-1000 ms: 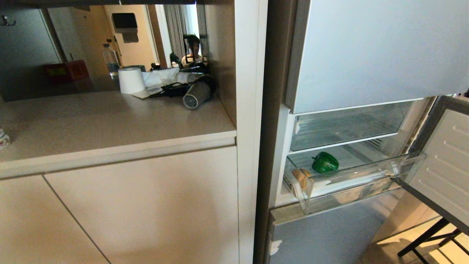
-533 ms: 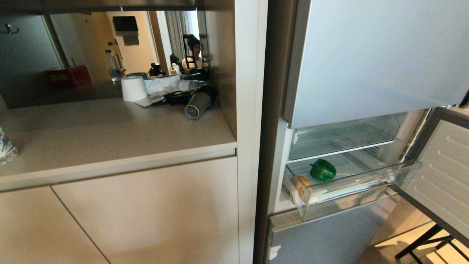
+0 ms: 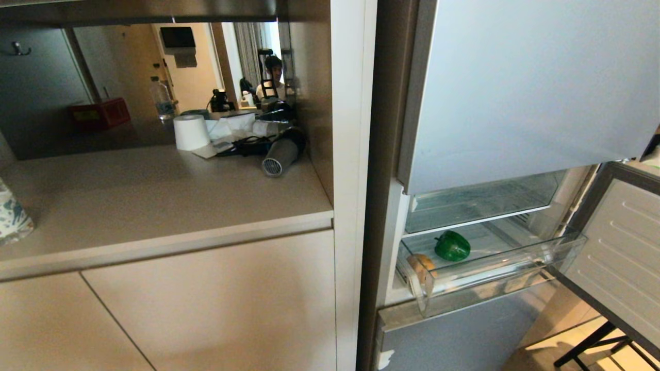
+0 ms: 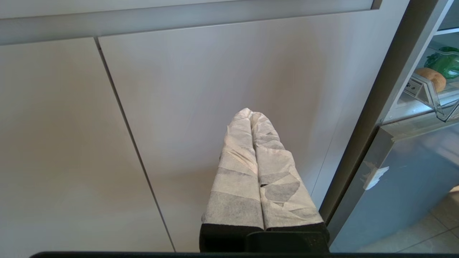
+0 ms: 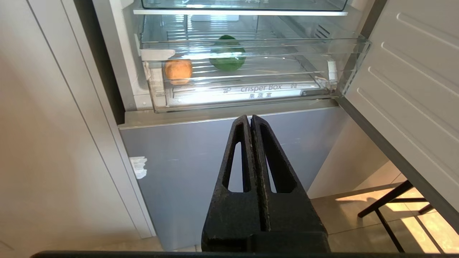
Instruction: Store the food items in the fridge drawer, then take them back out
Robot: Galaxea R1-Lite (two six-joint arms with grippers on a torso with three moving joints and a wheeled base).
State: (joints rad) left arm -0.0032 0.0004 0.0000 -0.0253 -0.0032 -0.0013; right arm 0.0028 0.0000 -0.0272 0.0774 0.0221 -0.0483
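I am holding my left gripper (image 4: 251, 114) and right gripper (image 5: 250, 119) pressed together, empty. In the pulled-out fridge drawer (image 3: 495, 260), the bell pepper (image 3: 452, 246) is sitting right of the potato (image 3: 420, 263); the glossy pepper is probably slippery, so I am planning a grip across its lobes.

Patterned cup (image 3: 13, 219) cut off leftward

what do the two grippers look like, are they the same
Not the same. The left gripper has long tapering fingers wrapped in wrinkled white fabric tape over a black base. The right gripper is bare rough black, each finger a wedge with a long triangular cutout.
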